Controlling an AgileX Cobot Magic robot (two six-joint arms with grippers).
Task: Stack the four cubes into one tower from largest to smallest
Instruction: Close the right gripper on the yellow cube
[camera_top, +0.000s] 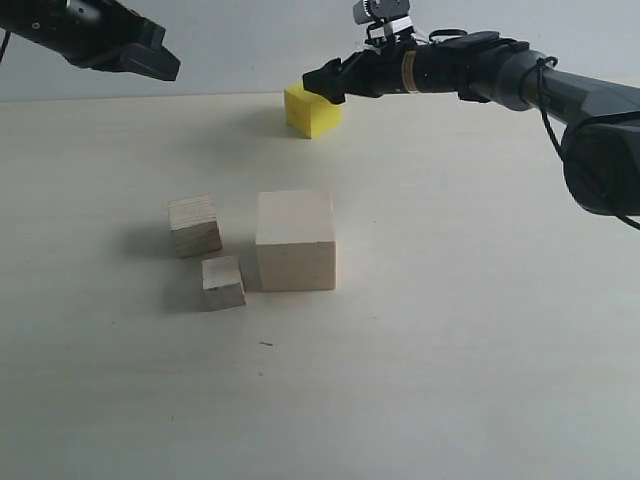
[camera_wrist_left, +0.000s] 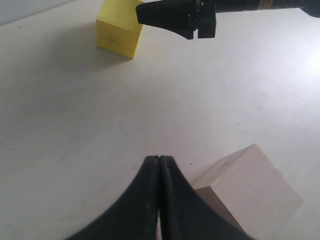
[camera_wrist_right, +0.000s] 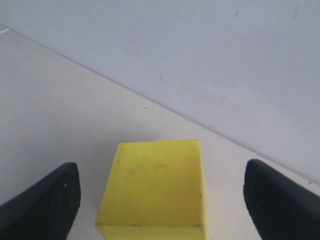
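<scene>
The four cubes rest singly on the table, and no tower is in view. The large pale cube (camera_top: 295, 240) (camera_wrist_left: 250, 192) sits mid-table. To its left are the layered plywood cube (camera_top: 195, 226) and, just in front of that one, the smallest pale cube (camera_top: 223, 282). The yellow cube (camera_top: 311, 110) (camera_wrist_left: 119, 30) (camera_wrist_right: 155, 185) stands at the back. My right gripper (camera_top: 325, 82) (camera_wrist_right: 161, 167) hovers over it, open, with a finger on either side and clear of its faces. My left gripper (camera_top: 150, 55) (camera_wrist_left: 159, 159) is shut on nothing, raised at the back left.
A pale wall (camera_wrist_right: 200, 60) rises just behind the yellow cube at the table's far edge. The right arm (camera_top: 520, 80) stretches across the back right. The bare tabletop (camera_top: 450, 350) spreads in front and to the right of the cubes.
</scene>
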